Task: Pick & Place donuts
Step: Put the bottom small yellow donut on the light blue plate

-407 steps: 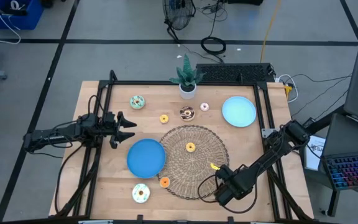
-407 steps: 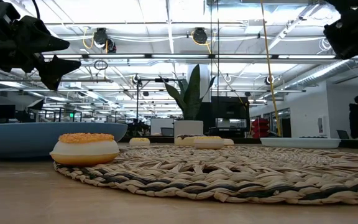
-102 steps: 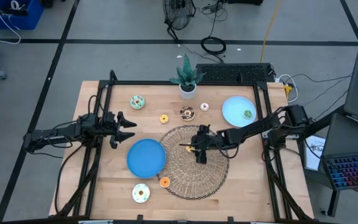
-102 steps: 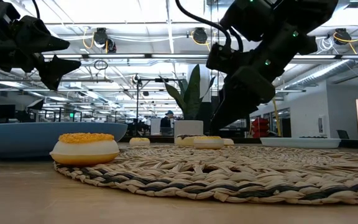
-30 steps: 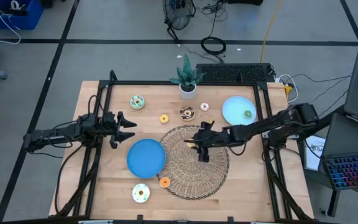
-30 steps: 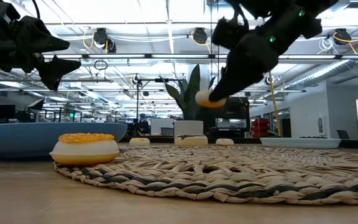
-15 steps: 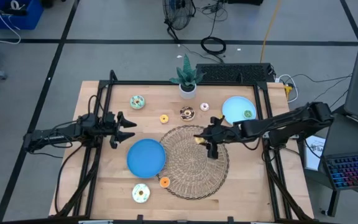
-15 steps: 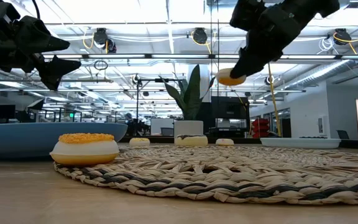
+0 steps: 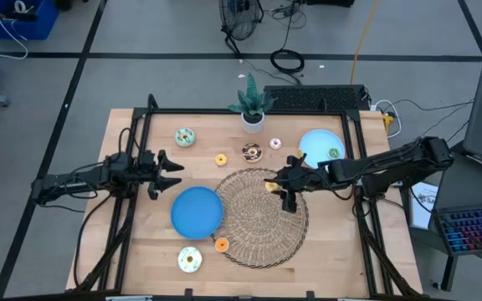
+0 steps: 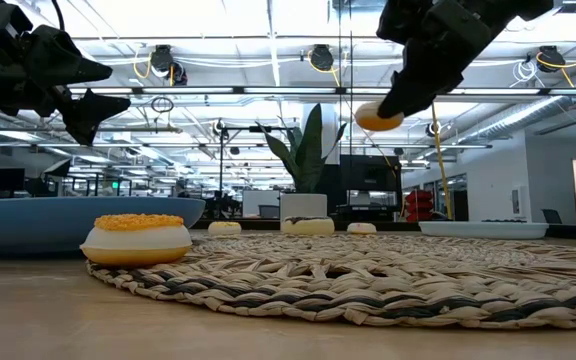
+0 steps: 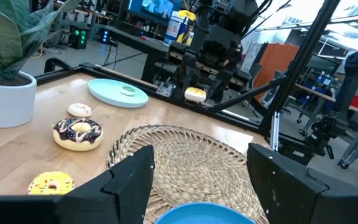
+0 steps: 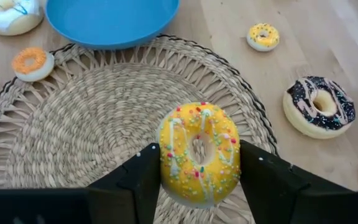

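Since half a second ago the right tool point(image 9: 274, 185) has shifted a little farther toward the light blue plate point(image 9: 316, 142), carrying the yellow donut point(image 12: 199, 151) with it; a second ago it was lower and nearer the mat's middle. Right tool's fingers pinch this donut on both sides, white drizzle and sprinkles facing the wrist camera. In the low view it hangs well above the woven mat point(image 10: 368, 275), clear of it. From above, it sits over the mat's edge on the side toward the light blue plate.

Left tool point(image 9: 174, 171) unchanged through all frames: raised beside the counter's point(image 9: 132, 251) left edge, just outside the dark blue plate point(image 9: 197, 211), fingers spread, nothing between them.

Other donuts, all at rest:
- green donut point(image 9: 334, 153) on the light blue plate.
- brown donut point(image 9: 252, 151) and small pink donut point(image 9: 275, 143) on bare wood, near the potted plant point(image 9: 252, 104).
- small yellow donut point(image 9: 221, 159) just beside the brown one, off the mat.
- mint donut point(image 9: 185, 136) toward the far left corner.
- orange donut point(image 9: 222, 245) touching or just at the mat's rim near the dark blue plate; which, cannot tell.
- white donut point(image 9: 190, 260) near the front edge, close to the dark blue plate.
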You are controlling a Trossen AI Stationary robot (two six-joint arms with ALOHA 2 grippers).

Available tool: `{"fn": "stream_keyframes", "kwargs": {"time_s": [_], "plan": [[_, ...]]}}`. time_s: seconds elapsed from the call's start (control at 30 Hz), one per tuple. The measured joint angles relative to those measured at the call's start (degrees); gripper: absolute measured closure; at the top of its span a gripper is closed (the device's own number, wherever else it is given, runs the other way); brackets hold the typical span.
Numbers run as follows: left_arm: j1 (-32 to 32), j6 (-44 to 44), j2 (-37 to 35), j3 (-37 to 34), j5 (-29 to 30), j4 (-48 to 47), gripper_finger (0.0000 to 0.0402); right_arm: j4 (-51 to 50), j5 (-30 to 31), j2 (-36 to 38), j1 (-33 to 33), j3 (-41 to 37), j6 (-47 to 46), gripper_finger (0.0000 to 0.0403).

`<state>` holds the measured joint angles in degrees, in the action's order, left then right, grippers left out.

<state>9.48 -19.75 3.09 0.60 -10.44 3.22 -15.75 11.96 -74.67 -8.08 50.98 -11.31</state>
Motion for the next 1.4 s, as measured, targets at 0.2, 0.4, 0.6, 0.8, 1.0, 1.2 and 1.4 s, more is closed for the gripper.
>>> {"fn": "stream_keyframes", "kwargs": {"time_s": [0.2, 0.4, 0.6, 0.8, 1.0, 1.2, 1.4], "plan": [[0.0, 0.0, 0.0, 0.0, 0.0, 0.0, 0.0146, 0.0, -4.2, 0.0, 0.0, 0.0, 0.0, 0.0217], [0.0, 0.0, 0.0, 0.0, 0.0, 0.0, 0.0146, 0.0, -7.7, 0.0, -0.3, 0.0, -1.6, 0.0217], [0.0, 0.0, 0.0, 0.0, 0.0, 0.0, 0.0146, -1.4, -7.6, 0.0, -0.3, 0.0, -4.1, 0.0219], [0.0, 0.0, 0.0, 0.0, 0.0, 0.0, 0.0146, -5.5, -7.3, 0.0, 1.0, 0.0, -7.6, 0.022], [0.0, 0.0, 0.0, 0.0, 0.0, 0.0, 0.0146, -9.7, -6.4, 0.0, 2.5, 0.0, -8.3, 0.022], [0.0, 0.0, 0.0, 0.0, 0.0, 0.0, 0.0146, -16.5, 1.5, 0.0, 3.4, 0.0, -12.9, 0.022], [0.0, 0.0, 0.0, 0.0, 0.0, 0.0, 0.0146, -21.6, 8.8, 0.0, 5.0, 0.0, -18.2, 0.022]]}}
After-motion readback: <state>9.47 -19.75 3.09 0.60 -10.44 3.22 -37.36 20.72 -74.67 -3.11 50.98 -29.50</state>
